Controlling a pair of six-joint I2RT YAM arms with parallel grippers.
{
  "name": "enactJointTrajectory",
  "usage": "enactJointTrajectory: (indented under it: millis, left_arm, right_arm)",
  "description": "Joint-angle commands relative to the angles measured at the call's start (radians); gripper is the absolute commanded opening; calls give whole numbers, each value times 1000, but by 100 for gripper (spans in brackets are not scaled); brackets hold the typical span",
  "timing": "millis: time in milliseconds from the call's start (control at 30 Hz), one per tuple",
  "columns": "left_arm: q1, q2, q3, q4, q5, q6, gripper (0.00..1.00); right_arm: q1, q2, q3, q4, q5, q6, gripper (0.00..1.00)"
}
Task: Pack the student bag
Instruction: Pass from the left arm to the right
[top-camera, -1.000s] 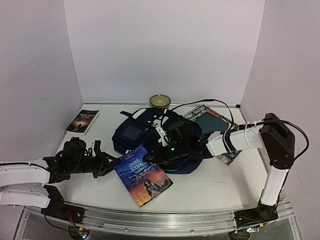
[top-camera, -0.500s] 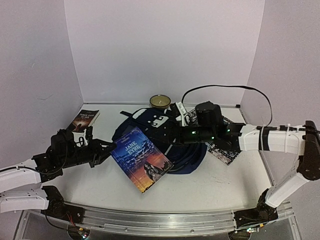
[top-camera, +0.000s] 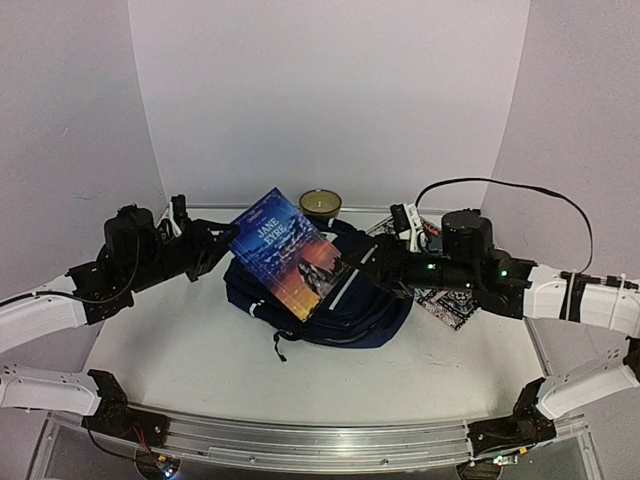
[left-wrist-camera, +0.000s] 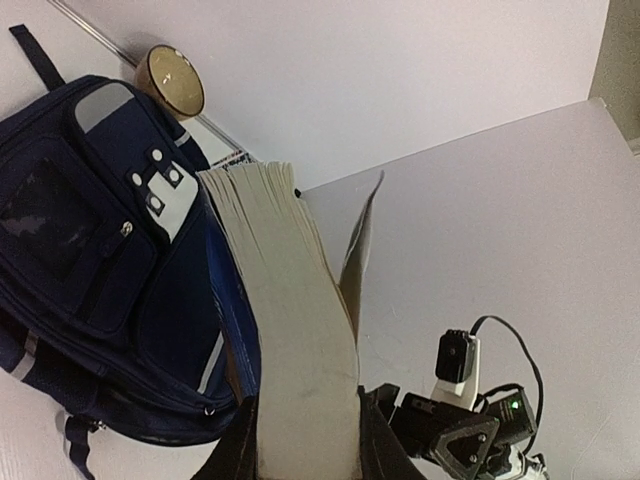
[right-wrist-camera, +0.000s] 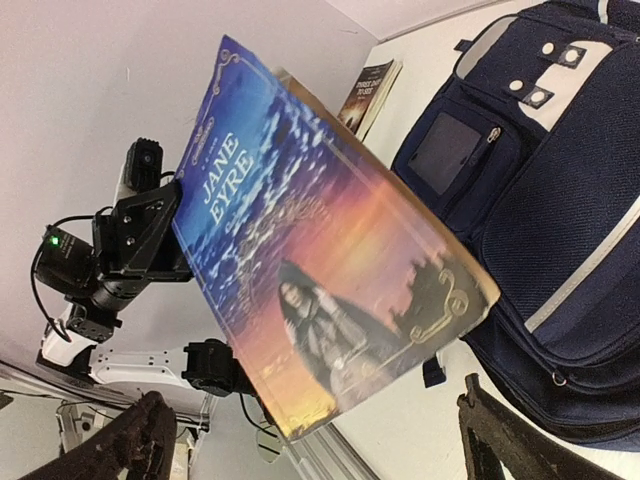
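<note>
Gripping the Jane Eyre paperback (top-camera: 288, 252) by one edge in the left gripper (top-camera: 223, 240), holding it tilted in the air over the student bag (top-camera: 345, 310), which is lying flat at the middle of the table (top-camera: 180, 350), front pocket up. Hovering just beside the book's opposite edge with the right gripper (top-camera: 351, 265), fingers (right-wrist-camera: 140, 445) spread wide, clasping nothing.

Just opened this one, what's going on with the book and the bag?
The left gripper is clamped on a Jane Eyre paperback and holds it tilted in the air over the navy student bag, which lies on the table. The right gripper hovers over the bag beside the book, its fingers open and holding nothing. The book is not yet inside the bag.
</note>
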Motion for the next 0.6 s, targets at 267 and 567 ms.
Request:
enactJointTrajectory:
  millis: [267,567]
  left_arm:
    - [0,122,153,378,-82,-50,0]
    - [0,97,127,465,-128,-68,0]
  right_arm:
    - [0,89,-79,390,-102,234,98]
    - [5,249,-92,560,-140,337,98]
